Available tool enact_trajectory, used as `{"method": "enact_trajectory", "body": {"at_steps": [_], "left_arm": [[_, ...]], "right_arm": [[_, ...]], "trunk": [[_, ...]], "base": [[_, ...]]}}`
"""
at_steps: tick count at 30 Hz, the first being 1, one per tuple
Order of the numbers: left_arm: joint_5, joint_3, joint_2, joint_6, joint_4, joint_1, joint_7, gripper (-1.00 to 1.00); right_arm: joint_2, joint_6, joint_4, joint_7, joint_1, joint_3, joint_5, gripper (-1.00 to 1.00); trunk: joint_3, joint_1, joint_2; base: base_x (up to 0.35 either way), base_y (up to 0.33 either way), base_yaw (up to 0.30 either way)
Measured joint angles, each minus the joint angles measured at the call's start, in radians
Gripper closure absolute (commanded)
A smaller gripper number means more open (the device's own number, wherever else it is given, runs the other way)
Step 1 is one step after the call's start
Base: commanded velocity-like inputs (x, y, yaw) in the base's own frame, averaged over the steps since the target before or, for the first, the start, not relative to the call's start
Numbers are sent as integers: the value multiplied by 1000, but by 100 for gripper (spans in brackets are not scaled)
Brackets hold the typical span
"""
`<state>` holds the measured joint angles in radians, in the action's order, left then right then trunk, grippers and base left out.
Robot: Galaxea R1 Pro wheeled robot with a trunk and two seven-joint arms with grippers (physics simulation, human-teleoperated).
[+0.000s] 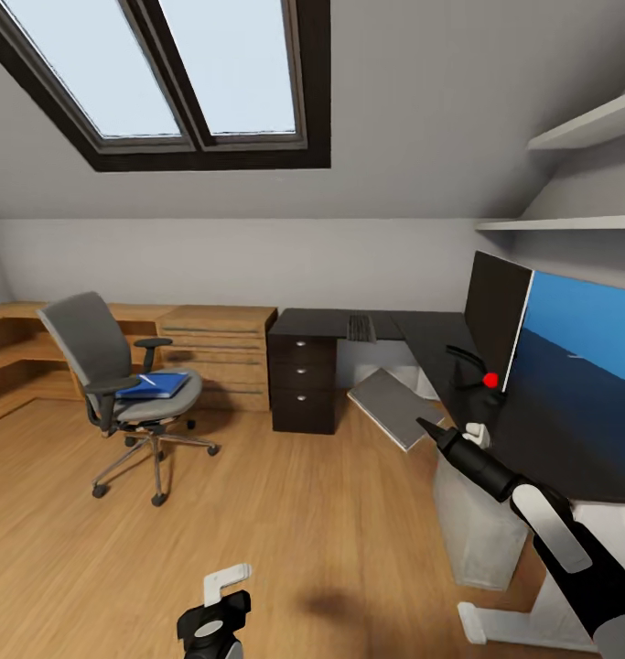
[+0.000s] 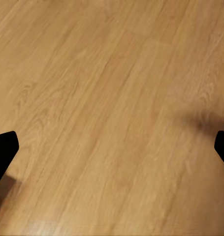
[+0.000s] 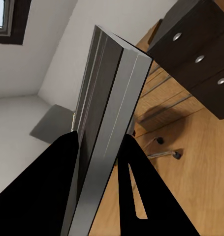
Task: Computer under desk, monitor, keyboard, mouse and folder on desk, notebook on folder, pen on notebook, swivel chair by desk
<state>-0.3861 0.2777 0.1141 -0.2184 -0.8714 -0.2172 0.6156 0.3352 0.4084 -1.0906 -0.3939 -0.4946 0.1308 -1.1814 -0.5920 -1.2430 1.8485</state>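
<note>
My right gripper (image 1: 428, 426) is shut on a flat grey slab (image 1: 388, 405), held tilted in the air beside the dark desk (image 1: 422, 331). The right wrist view shows the slab (image 3: 104, 113) edge-on, clamped between the black fingers (image 3: 48, 191). The monitor (image 1: 504, 316), its blue screen lit, stands on the desk at right. A small white part of my right gripper shows by the desk edge. A dark keyboard-like thing (image 1: 360, 327) rests on the far desk. The grey swivel chair (image 1: 106, 366) carries a blue folder stack (image 1: 156, 384). My left gripper (image 1: 216, 611) hangs open over the floor (image 2: 112, 98).
A black drawer unit (image 1: 302, 384) stands under the desk's left end. Low wooden cabinets (image 1: 220, 343) run along the back wall. A pale grey box (image 1: 481, 531) sits under the desk near my right arm. Wooden floor (image 1: 285, 513) stretches between chair and desk.
</note>
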Motion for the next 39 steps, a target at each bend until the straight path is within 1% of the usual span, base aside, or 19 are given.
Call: {"method": "enact_trajectory", "body": {"at_steps": [39], "left_arm": [[2, 0, 0, 0, 0, 0, 0, -100]], "right_arm": [[0, 0, 18, 0, 0, -1, 0, 100]], "trunk": [[0, 0, 0]], "base": [[331, 0, 0]]}}
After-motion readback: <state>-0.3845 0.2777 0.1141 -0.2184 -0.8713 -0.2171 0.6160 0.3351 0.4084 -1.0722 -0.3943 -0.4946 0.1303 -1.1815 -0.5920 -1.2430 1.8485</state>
